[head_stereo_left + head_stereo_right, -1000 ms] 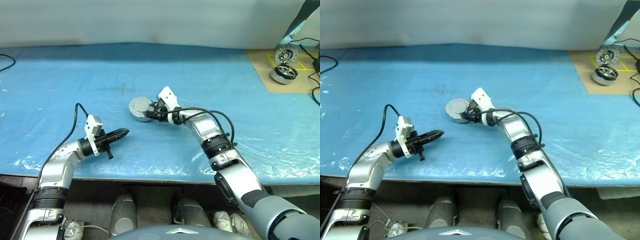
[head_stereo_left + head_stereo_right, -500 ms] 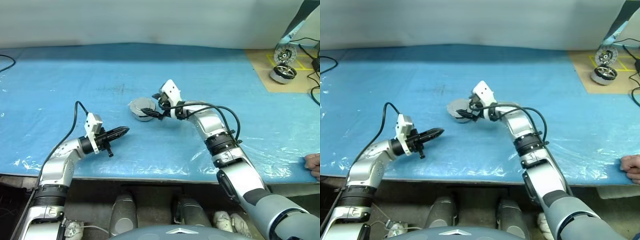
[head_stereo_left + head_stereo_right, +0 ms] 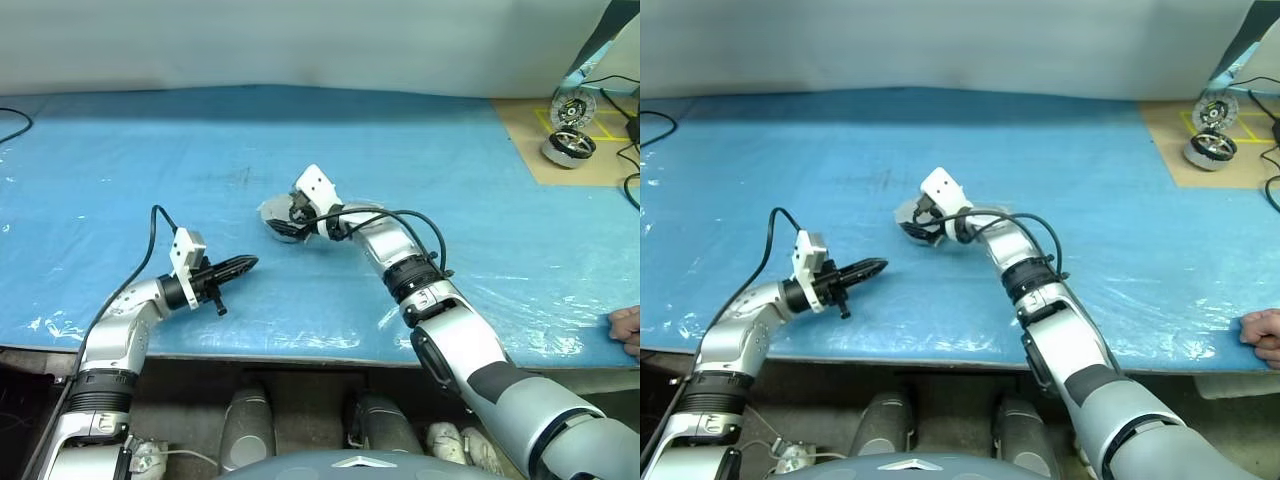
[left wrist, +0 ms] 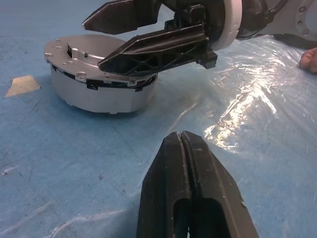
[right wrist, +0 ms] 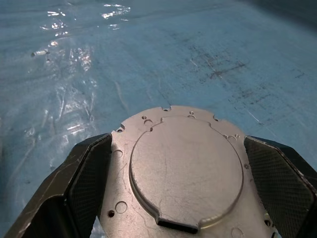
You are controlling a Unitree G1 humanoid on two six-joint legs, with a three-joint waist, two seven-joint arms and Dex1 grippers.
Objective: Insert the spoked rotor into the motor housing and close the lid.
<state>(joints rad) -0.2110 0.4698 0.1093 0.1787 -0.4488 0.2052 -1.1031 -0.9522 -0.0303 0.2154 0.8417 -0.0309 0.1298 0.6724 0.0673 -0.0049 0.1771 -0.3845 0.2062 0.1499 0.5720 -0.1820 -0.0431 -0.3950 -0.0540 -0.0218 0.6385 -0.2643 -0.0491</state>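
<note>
The motor housing (image 4: 99, 91) stands on the blue table cover, a squat silver-grey cup. The lid (image 5: 185, 171) lies flat over it, plain grey face up. My right gripper (image 3: 284, 217) is open over the housing. Its two black fingers (image 5: 86, 183) stand one on each side of the lid at the height of its top, and I cannot tell whether they touch it. My left gripper (image 3: 250, 264) is shut and empty, level above the table, to the left of the housing and nearer to me, and pointing towards it. The spoked rotor is hidden.
On a brown board (image 3: 530, 150) at the far right stand two round metal parts (image 3: 568, 147) beside black cables. A person's hand (image 3: 625, 330) rests at the table's front right edge. A black cable (image 3: 12, 125) lies at the far left.
My right gripper has opened wide and swung left, from beside the housing to over it. The person's hand has come into view at the right edge. My left arm has stayed put.
</note>
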